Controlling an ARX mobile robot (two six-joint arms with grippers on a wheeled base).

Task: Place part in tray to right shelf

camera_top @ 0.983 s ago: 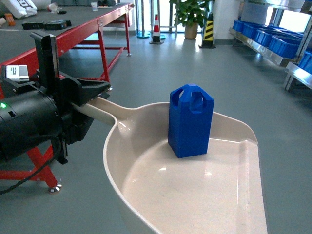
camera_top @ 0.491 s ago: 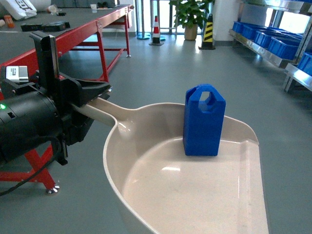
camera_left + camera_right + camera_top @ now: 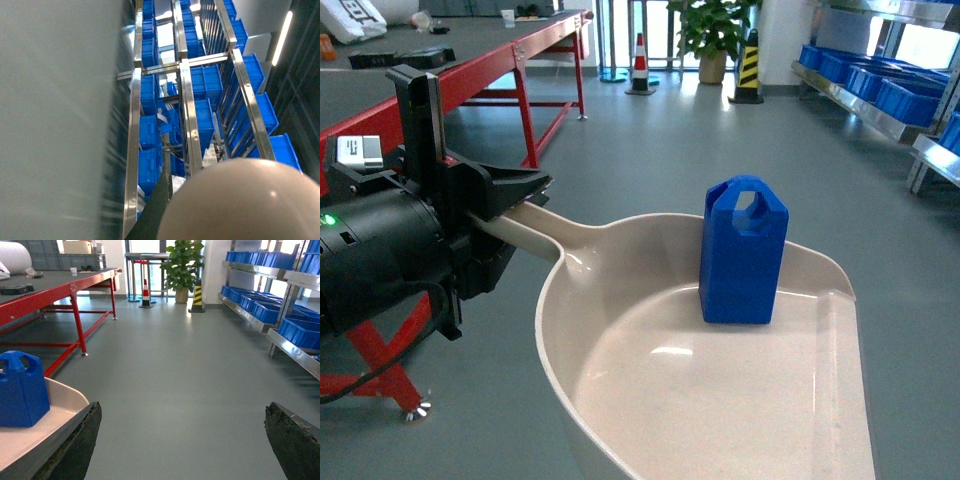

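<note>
Part (image 3: 743,253) upright in tray (image 3: 620,330), slid toward right wall versus a second ago, now settling. Left gripper (image 3: 510,200) clamped on handle. Right gripper (image 3: 182,432) spread, empty. Carry underway; right shelf not reached.

A smooth grey floor (image 3: 190,370) runs the length of the room and carries a dull sheen from daylight at the far end. Along one side stands a long red-framed surface (image 3: 55,290) with a dark top and slanted red legs. At the far wall a leafy potted plant (image 3: 182,265) sits beside bright glazing, with a red-and-white traffic cone (image 3: 145,295) and a yellow-and-black striped post (image 3: 197,296) close to it. The opposite side holds steel racks loaded with blue crates (image 3: 260,307). The left wrist view looks along more steel rails and blue crates (image 3: 200,120), blurred, perhaps under a long strip light (image 3: 282,37).
</note>
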